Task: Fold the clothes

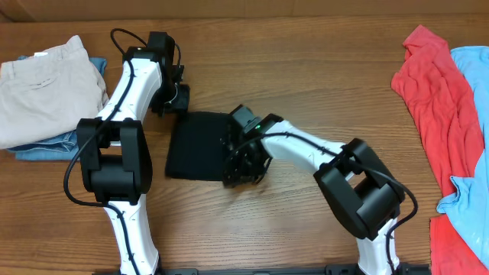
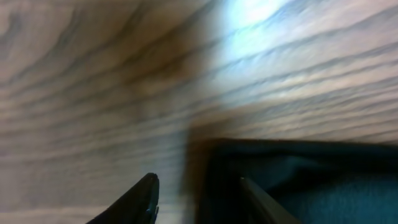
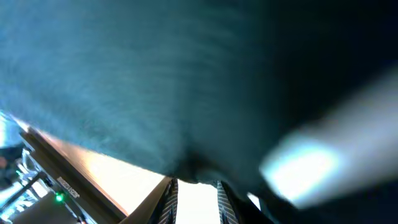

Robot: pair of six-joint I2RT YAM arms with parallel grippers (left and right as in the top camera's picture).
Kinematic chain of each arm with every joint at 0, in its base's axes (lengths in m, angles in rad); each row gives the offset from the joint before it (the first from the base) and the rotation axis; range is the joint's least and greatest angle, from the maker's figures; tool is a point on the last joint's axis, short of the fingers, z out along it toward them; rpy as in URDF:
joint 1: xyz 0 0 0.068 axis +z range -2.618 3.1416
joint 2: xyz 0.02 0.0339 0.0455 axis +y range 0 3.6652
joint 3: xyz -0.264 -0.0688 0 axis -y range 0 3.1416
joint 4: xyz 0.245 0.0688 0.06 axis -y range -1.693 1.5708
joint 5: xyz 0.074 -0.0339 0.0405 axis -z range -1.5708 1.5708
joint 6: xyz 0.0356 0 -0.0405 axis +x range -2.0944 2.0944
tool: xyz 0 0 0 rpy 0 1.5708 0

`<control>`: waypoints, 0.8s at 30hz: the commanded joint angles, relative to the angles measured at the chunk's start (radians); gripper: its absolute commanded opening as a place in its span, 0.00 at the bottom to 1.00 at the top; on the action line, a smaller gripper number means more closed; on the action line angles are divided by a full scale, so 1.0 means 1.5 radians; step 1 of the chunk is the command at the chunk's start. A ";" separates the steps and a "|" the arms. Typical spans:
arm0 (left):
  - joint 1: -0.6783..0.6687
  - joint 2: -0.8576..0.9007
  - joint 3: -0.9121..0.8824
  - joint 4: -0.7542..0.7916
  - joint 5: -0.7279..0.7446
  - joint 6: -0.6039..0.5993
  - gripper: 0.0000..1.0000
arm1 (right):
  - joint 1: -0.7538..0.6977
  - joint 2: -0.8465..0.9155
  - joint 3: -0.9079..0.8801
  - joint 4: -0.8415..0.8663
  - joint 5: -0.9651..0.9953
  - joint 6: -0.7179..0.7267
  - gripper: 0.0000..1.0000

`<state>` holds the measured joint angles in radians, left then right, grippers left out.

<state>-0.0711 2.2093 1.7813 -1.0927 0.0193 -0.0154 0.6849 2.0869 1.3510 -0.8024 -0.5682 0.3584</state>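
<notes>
The clothes are a black garment folded into a compact rectangle at the table's middle. My left gripper hovers at its far left corner. In the left wrist view the garment's corner lies low on the right. The left gripper stands open astride that edge, with one finger over bare wood and the other over the cloth. My right gripper sits on the garment's right edge. In the right wrist view dark fabric fills the frame and bunches at the tips of the right gripper, which is partly open.
Beige trousers lie on blue denim at the left edge. A coral-red garment and a light blue one lie heaped along the right edge. Bare wood shows between these piles and the black garment.
</notes>
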 commanded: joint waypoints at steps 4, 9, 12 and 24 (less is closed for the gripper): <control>0.004 0.007 0.009 -0.085 -0.035 -0.018 0.35 | -0.087 0.011 0.000 -0.013 0.101 -0.015 0.26; 0.004 0.007 -0.038 -0.145 -0.035 -0.039 0.32 | -0.126 0.011 0.022 -0.015 0.130 -0.053 0.27; 0.004 0.007 -0.086 -0.156 -0.035 -0.052 0.30 | -0.142 0.011 0.050 -0.016 0.153 -0.055 0.27; 0.004 -0.038 -0.150 -0.175 -0.035 -0.100 0.24 | -0.155 0.011 0.149 -0.072 0.229 -0.087 0.30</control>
<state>-0.0700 2.2082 1.5661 -1.3586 -0.0273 -0.1360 0.4522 2.0975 1.5463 -0.8978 -0.2691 0.2474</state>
